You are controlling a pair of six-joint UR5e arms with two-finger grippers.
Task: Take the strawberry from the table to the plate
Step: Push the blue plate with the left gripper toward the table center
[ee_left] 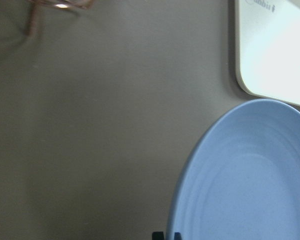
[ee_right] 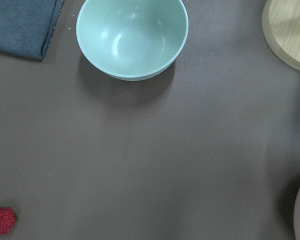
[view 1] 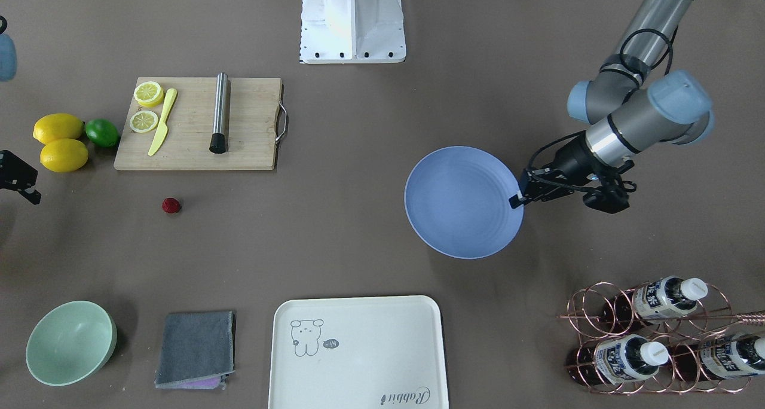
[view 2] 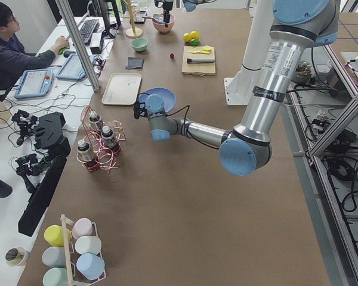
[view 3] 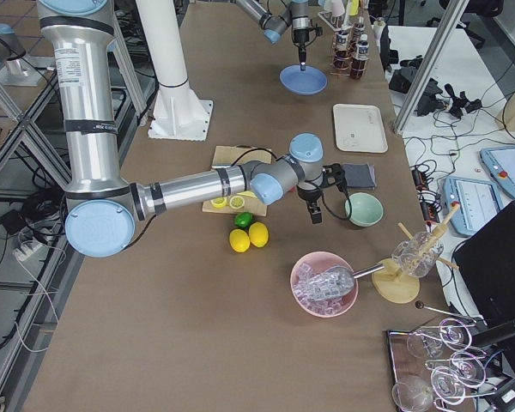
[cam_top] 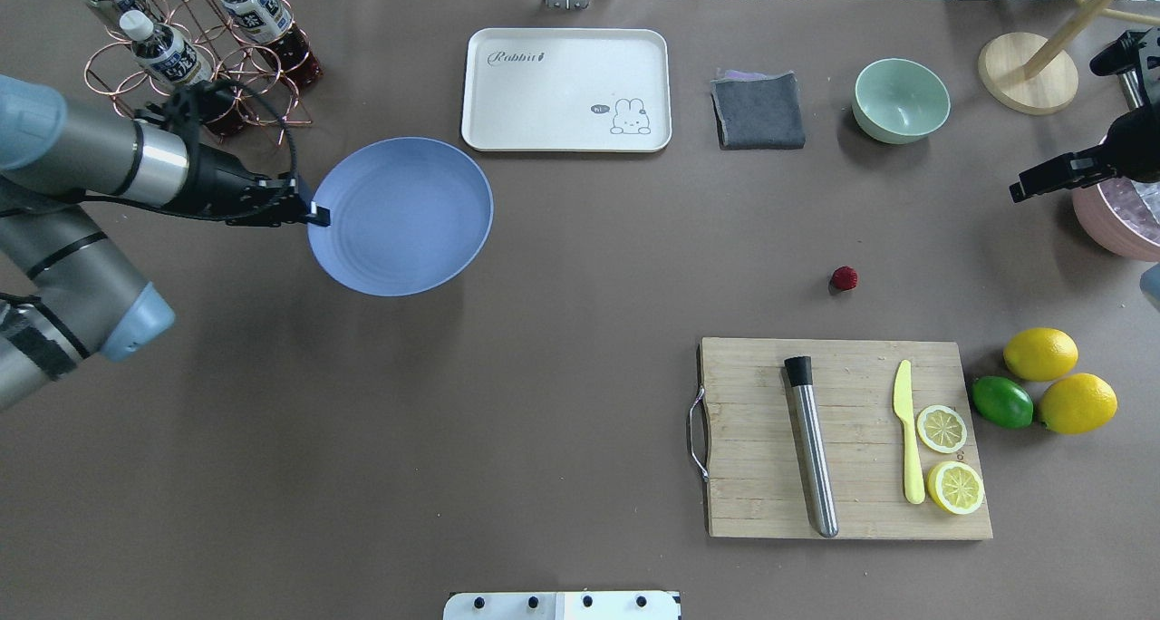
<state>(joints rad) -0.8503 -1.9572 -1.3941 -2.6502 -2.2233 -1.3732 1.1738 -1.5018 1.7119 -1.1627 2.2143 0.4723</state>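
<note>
The strawberry [cam_top: 844, 278] [view 1: 171, 205] is a small dark-red berry lying alone on the table [cam_top: 562, 330], just beyond the cutting board. It also shows in the bottom left corner of the right wrist view [ee_right: 2, 220]. The periwinkle-blue plate [cam_top: 408, 221] [view 1: 460, 205] [ee_left: 250, 190] is far off on the robot's left side. My left gripper [cam_top: 317, 214] [view 1: 514, 203] is shut on the plate's near rim. My right gripper [cam_top: 1017, 192] [view 1: 33, 197] hovers well to the right of the strawberry and looks open. Its fingers do not show in the right wrist view.
A wooden cutting board [cam_top: 752, 421] carries a metal rod, a yellow knife and lemon slices. Two lemons [cam_top: 1042, 353] and a lime [cam_top: 1001, 402] lie beside it. A mint bowl [cam_top: 902, 99], grey cloth [cam_top: 759, 110], cream tray [cam_top: 566, 90], bottle rack [cam_top: 195, 49] and pink bowl [cam_top: 1119, 226] line the far side.
</note>
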